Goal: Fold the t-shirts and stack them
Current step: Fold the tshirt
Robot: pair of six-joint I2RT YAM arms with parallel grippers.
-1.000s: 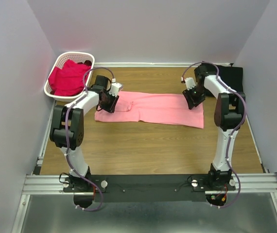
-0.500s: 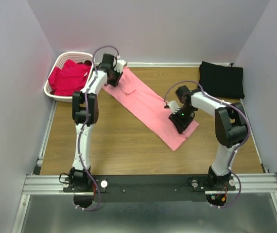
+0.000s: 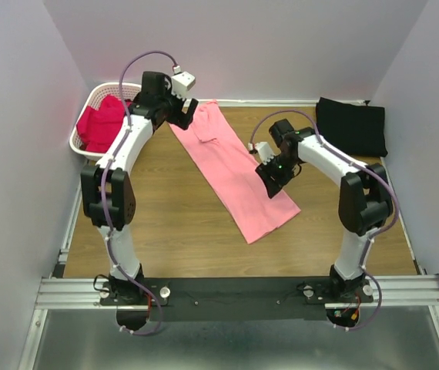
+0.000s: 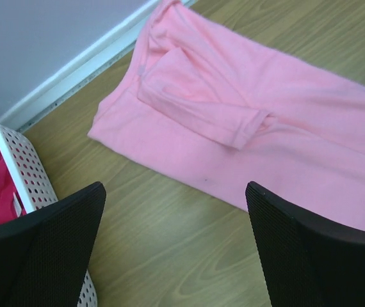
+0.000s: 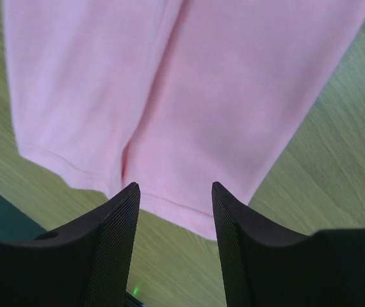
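Folding looks midway: pink t-shirt (image 3: 239,176) lies in a long strip. Left tool (image 4: 175,192) and right tool (image 5: 175,188) hang spread, empty; next probably pinch one end, double it over.

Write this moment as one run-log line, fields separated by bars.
stage: pink t-shirt lies diagonally | left gripper: open above its far end | right gripper: over its near end, grip unclear

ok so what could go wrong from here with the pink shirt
The pink t-shirt lies skewed across the table, with a sleeve flopped over its body near the open left gripper; folding now could lock in a lopsided shape. That end also sits close to the white basket, so a grasp there might bump it.
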